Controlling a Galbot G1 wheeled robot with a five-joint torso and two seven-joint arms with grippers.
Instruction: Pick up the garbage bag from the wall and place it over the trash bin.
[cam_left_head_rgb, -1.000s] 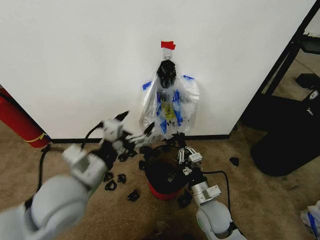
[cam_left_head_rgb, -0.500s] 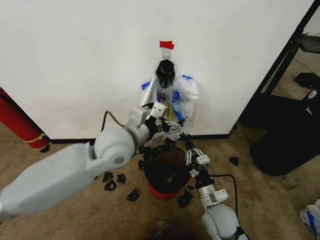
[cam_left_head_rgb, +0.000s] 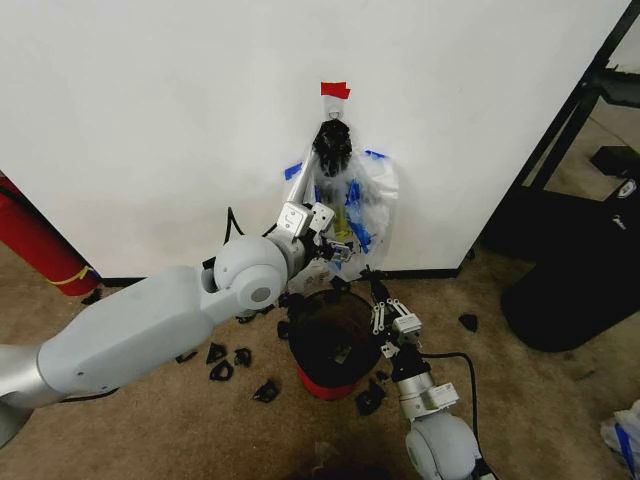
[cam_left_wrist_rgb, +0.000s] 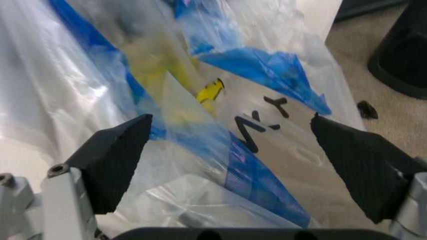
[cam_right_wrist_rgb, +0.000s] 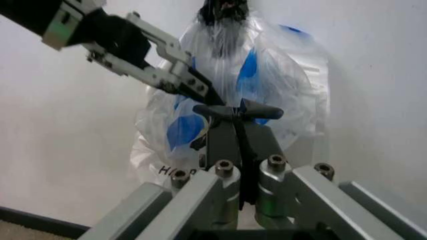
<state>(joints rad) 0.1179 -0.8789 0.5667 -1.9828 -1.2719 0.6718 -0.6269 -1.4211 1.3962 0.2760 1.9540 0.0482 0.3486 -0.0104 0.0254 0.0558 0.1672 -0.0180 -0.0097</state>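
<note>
White wall (cam_left_head_rgb: 150, 120) fills most of my head view, black skirting along its foot, tan carpet (cam_left_head_rgb: 540, 400) below. Dark furniture sits over at 3 o'clock, and a long red cylinder (cam_left_head_rgb: 35, 245) leans in from 9 o'clock.

My left arm (cam_left_head_rgb: 150, 325) is the big thing here, sweeping from about 8 o'clock up to the middle. Up at 12 o'clock of the bin there's a bunch of bags (cam_left_head_rgb: 345, 205) hanging on the wall under a black clip (cam_left_head_rgb: 332, 148), with a bit of red tape (cam_left_head_rgb: 336, 90) right above that. The bag (cam_left_wrist_rgb: 220, 120) I'm after is the front one, see-through with blue trim, yellow print and black letters, hanging flat against the rest.

The bin (cam_left_head_rgb: 330, 345) stands on the carpet just below the bags, dark inside, red lower down.

My left gripper (cam_left_head_rgb: 330, 245) is right up at the bags, about the middle of the bunch. In the left wrist view its jaws are spread wide, one dark pad (cam_left_wrist_rgb: 113, 150) either side of the plastic, nothing pinched between them.

My right gripper (cam_left_head_rgb: 383, 300) sits at the bin's 3 o'clock rim, pointing up at the bags. In the right wrist view its fingers (cam_right_wrist_rgb: 237, 111) are pressed together with nothing in them.

Small black bits (cam_left_head_rgb: 240, 358) are scattered on the carpet round the bin.
</note>
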